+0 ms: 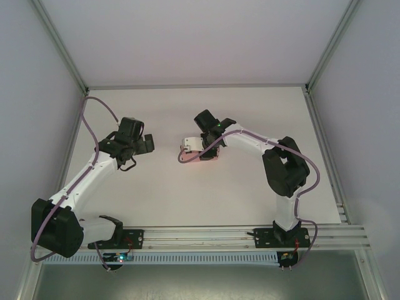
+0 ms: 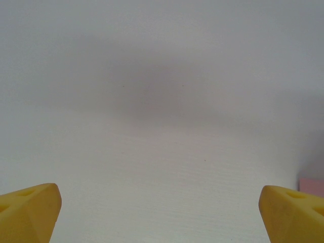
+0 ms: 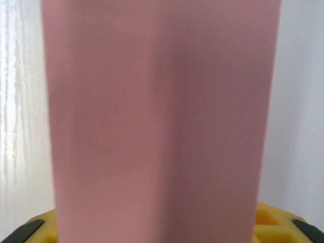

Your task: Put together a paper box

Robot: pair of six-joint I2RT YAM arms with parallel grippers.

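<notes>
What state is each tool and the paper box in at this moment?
left tool: open wide, empty, over bare table.
right tool: fingers on either side of the paper box; firm grip unclear.
paper box: pink, between the right tool's fingers; too close to judge how far folded.

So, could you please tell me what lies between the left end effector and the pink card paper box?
Bare white table, seen in the top external view, separates the left end effector from the plain pink card paper box.
</notes>
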